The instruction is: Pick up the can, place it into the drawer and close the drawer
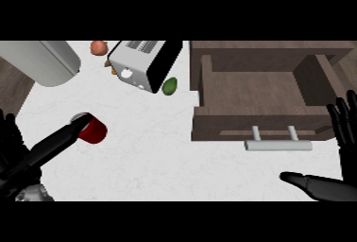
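Head view, progress check:

- Red can [94,132] standing upright on the white tabletop [160,160], left of centre, well apart from the drawer. Not lifted.
- Left robot hand [28,156] comes in from the lower left; one long dark finger [64,134] stretched straight, its tip touching the can's upper-left edge. No fingers curled round the can, so contact only, not a grasp. Whether the thumb is behind the can: cannot tell.
- Right robot hand [342,137] at the right edge, fingers spread and pointing up, thumb [310,182] low and out to the side. Resting, holds nothing.
- Wooden drawer [254,90] pulled open at upper right; nothing visible inside. Its bar handle [276,145] faces the near side.
- Other items along the back: toaster [143,64], green fruit [169,86] just beside it, an orange-red piece [99,46], a pale cylinder [45,61] at upper left.

Judgement: early stage. Drawer already open, which helps. Remaining: close the hand on the can, lift, carry right into the drawer, release, push the drawer shut. None of these steps is done yet
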Tool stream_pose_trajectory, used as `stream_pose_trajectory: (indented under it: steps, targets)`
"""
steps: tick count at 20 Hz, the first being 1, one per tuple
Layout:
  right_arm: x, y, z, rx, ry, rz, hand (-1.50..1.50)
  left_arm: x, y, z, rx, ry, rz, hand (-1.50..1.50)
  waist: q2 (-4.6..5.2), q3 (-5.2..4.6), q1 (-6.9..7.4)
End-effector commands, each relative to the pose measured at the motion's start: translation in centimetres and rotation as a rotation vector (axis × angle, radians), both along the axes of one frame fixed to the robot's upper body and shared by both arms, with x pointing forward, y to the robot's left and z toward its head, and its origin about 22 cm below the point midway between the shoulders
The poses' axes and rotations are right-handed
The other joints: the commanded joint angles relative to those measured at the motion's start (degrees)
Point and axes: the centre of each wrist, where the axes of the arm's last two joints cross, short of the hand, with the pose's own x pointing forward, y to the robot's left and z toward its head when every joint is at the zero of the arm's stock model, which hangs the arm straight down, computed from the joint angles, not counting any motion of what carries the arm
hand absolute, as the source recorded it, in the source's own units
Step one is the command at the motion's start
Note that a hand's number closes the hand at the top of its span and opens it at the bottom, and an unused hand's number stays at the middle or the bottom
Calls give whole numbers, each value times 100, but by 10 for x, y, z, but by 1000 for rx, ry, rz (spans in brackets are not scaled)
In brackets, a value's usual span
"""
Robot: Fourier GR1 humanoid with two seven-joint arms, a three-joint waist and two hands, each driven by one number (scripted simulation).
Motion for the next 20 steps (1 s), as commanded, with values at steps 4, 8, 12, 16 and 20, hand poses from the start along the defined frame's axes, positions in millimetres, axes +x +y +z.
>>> stream_pose_trajectory:
  steps: [4,8,12,16,20]
  targets:
    - [-10,0,-5,11,-20,-5,-150,30,-9,-17,-39,42,0,-150,2,0,-11]
    - [-21,-7,-2,-19,16,-7,-150,29,-13,-47,-30,85,21,-150,1,-1,-20]
    - [-20,-17,11,-20,-23,1,-150,15,-16,-75,-32,89,35,-150,-1,-2,0]
    - [-28,-1,-5,-6,-11,0,-150,25,-2,-103,-41,103,45,-150,1,-2,-7]
    - [-23,-28,12,-30,-31,-5,-150,24,-13,-136,-40,141,93,-150,5,-4,-23]
